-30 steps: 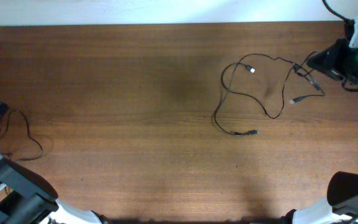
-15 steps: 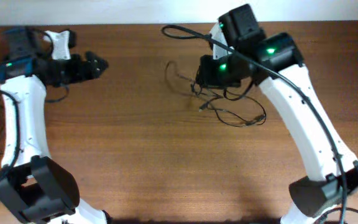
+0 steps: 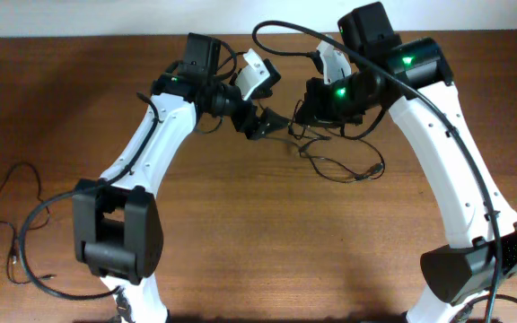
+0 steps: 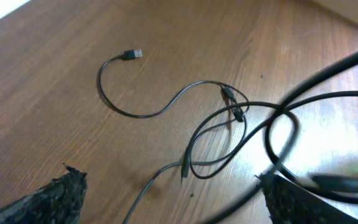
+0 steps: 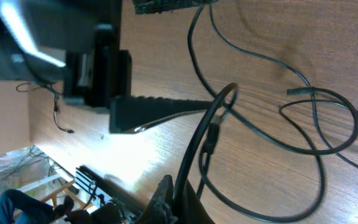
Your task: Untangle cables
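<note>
Left gripper (image 3: 263,124) was wide open above the table (image 3: 240,233), holding nothing. Right gripper (image 5: 174,198) was fully closed, pinching one strand of the cables (image 4: 235,114). Rest of the cables lay as a loose tangle on the wood near both grippers, toward the far middle, one plug end trailing out
</note>
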`<state>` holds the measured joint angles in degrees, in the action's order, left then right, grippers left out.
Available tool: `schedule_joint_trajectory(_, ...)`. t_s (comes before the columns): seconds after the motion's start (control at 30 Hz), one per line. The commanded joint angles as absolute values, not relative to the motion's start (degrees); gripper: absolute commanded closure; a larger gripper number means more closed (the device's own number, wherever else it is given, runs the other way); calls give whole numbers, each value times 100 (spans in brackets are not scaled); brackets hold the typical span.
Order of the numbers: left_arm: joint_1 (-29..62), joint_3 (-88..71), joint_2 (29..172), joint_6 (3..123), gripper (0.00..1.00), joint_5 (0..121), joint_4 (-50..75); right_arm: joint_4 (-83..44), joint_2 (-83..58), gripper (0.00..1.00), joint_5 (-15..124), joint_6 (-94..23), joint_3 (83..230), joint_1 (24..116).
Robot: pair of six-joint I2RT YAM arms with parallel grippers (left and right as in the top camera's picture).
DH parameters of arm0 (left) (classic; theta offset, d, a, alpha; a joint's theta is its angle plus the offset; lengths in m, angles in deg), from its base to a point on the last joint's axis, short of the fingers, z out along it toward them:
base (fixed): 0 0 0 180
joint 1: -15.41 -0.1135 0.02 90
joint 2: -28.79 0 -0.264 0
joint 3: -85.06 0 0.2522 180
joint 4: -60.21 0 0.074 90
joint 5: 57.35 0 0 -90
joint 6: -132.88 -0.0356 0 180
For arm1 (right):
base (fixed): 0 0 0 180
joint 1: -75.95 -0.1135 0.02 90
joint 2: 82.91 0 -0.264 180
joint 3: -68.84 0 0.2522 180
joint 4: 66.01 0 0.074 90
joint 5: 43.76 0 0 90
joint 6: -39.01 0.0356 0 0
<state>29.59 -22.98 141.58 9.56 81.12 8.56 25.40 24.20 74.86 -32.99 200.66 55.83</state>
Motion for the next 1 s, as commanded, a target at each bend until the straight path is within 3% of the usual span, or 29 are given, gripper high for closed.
schedule_joint_trajectory(0.0,2941,-2258,14473,681,14,8241,869,2553,2396,96,7582,-3430,20088,5572)
schedule_joint_trajectory(0.03,2941,-2258,14495,681,31,8243,869,2553,2396,96,7582,-3430,20088,5575)
schedule_joint_trajectory(0.07,2939,-2258,14497,683,41,8241,867,2553,2396,96,7578,-3432,20088,5579)
schedule_joint_trajectory(0.1,2922,-2258,14495,685,78,8236,869,2553,2396,96,7523,-3430,20088,5586)
schedule_joint_trajectory(0.13,2834,-2280,14486,738,100,8239,869,2566,2396,96,7068,-3417,20088,5642)
schedule_joint_trajectory(0.2,2511,-2613,14254,1457,100,8241,814,2798,2407,96,5842,-3098,20088,5850)
schedule_joint_trajectory(0.27,2251,-2814,13638,2117,100,8241,804,2879,2508,96,5667,-3102,20088,6084)
schedule_joint_trajectory(0.4,2238,-2814,12320,2185,100,8175,528,2857,2999,96,5541,-3080,20082,6372)
schedule_joint_trajectory(0.57,2165,-2814,11002,2967,100,5651,552,2761,3823,96,5541,-2951,20082,6855)
schedule_joint_trajectory(0.63,1814,-2814,10585,3291,100,5207,714,2677,4013,96,5541,-2951,20075,7022)
schedule_joint_trajectory(0.9,437,-2820,9839,4078,100,5238,1236,2750,4048,96,5665,-3008,20075,7850)
schedule_joint_trajectory(0.93,439,-2818,9863,4102,100,5587,1027,2756,4048,96,6553,-3701,20077,7852)
schedule_joint_trajectory(0.97,472,-2818,9940,4303,100,5900,782,2820,4048,89,7228,-4143,20077,7808)
